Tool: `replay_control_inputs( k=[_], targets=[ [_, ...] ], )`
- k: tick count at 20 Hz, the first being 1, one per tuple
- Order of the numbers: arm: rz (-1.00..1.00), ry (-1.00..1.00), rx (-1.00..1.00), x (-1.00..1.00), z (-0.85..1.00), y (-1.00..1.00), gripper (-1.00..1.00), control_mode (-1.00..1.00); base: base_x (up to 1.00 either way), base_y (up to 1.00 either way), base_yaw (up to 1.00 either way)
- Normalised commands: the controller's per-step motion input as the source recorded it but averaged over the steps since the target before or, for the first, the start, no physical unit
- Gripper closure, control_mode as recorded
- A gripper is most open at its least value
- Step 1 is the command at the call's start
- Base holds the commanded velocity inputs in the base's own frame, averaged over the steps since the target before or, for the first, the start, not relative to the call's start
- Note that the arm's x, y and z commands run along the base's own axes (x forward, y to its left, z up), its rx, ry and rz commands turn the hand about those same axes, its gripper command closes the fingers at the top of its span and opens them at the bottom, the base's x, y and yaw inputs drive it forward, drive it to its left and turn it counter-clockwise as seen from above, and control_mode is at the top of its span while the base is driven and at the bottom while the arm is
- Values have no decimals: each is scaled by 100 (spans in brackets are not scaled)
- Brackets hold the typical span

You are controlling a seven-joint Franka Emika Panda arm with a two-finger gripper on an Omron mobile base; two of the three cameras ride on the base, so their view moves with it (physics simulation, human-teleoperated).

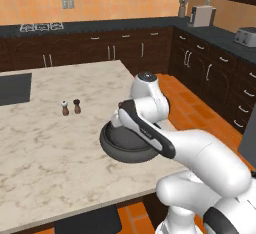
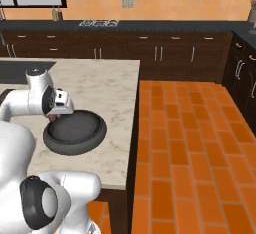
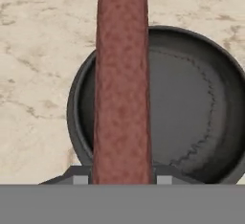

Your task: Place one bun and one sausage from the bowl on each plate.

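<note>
A long reddish-brown sausage (image 3: 122, 84) runs up the middle of the hand view, and my gripper (image 3: 122, 180) is shut on its near end. The sausage hangs over the left half of the wide dark bowl (image 3: 191, 98). No other food shows in the part of the bowl's inside that I can see. The bowl (image 1: 125, 145) sits on the marble island near its right edge, partly covered by my arm. From the right base view the hand (image 2: 60, 109) hovers over the bowl's (image 2: 75, 133) far left rim. The bun and the plates are out of view.
A pair of small shakers (image 1: 71, 107) stands on the marble left of the bowl. A dark recessed panel (image 1: 15, 88) lies at the island's far left. The island's edge (image 2: 134, 128) drops to the orange tile floor (image 2: 190, 138) on the right.
</note>
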Motion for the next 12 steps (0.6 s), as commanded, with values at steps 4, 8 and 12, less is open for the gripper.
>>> replay_control_inputs(
  k=[4,8,12],
  targets=[
    [0,0,0,-25,9,-8,100,100,-75,-25,0],
    [0,0,0,0,0,0,100,100,-100,-34,0],
    [0,0,0,0,0,0,100,100,-100,54,2]
  ],
)
